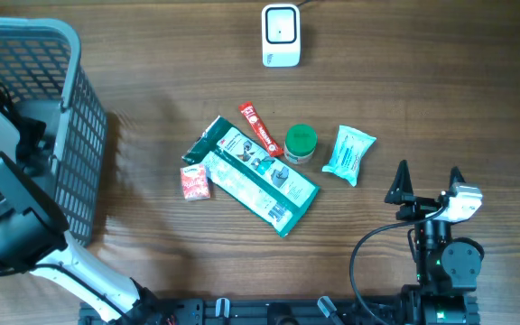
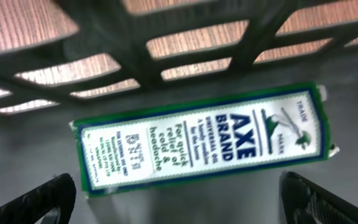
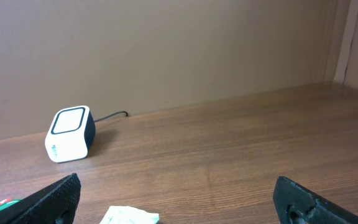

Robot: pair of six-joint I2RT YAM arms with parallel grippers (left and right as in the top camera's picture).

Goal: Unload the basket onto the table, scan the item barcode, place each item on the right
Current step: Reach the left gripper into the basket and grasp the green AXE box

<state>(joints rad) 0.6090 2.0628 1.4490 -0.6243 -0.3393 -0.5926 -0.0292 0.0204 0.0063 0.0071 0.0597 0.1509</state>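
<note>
Where the left arm (image 1: 7, 212) bends over the near-left corner of the table, its wrist dips inside the grey lattice basket (image 1: 87, 149). The left gripper (image 2: 174, 190) hangs with its jaws spread wide and empty, one black finger at either side of the wrist view. It is above an Axe Brand box (image 2: 204, 140), which lies flat on the basket floor, apart from both fingers. Right arm: low at the near-right edge, right gripper (image 1: 429, 181) pointing away across the table, jaws likewise wide apart, holding nothing. Items for scanning lie clustered mid-table, between basket and right gripper: large green pouch (image 1: 258, 176), small red box (image 1: 194, 182) just beside it, red sachet (image 1: 259, 128), green-lidded jar (image 1: 300, 143), teal packet (image 1: 348, 154). White barcode scanner (image 1: 280, 35) stands at the far edge, well apart from the cluster.
</note>
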